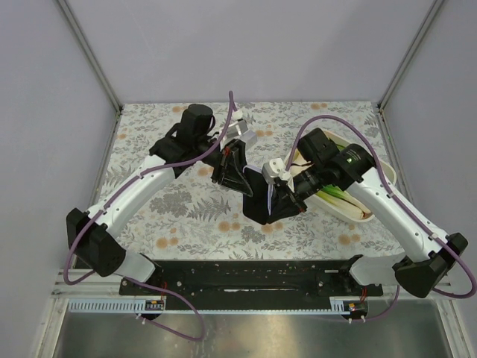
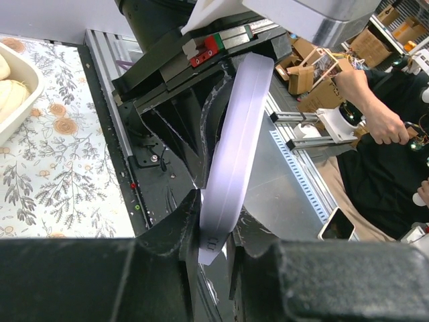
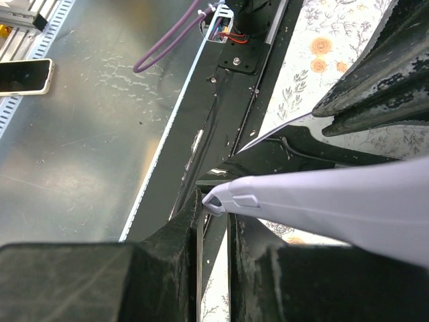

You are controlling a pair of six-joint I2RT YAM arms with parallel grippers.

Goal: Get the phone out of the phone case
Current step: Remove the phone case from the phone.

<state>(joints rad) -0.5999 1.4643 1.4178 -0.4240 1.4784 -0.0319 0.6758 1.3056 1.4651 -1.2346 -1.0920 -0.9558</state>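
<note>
Phone case: a slim pale lavender phone case (image 2: pixel 236 141), seen edge-on, hangs in the air over the middle of the floral-patterned surface (image 1: pixel 186 216), bridged between the two arms.
Phone: its black face shows within the lavender rim of the case; it is judged to be seated inside.
Left jaws: almost closed, with black fingers (image 2: pixel 171 231) pinching one long side of the case across its thin depth.
Right jaws: also almost closed, with black fingers (image 3: pixel 179 231) clamped on the opposite long side in the same way.
Long axis: it runs across the line between the two pairs of jaws, which hold opposite long sides.
Nearer arm: neither, since both already have contact, one at each long side.
Key relation: both grips sit on the long sides, so the phone can only leave across the thin depth, at right angles to the line between the jaws.
Next move, judged: one arm holds the case while the other re-grips to peel a rim or push the back.
Risk: both grips probably squeeze case and phone together, so a straight pull apart may free nothing.
Nearby: a cream oval tray (image 1: pixel 350 211) of green-and-white stalks lies by the right arm, apart from the case.
</note>
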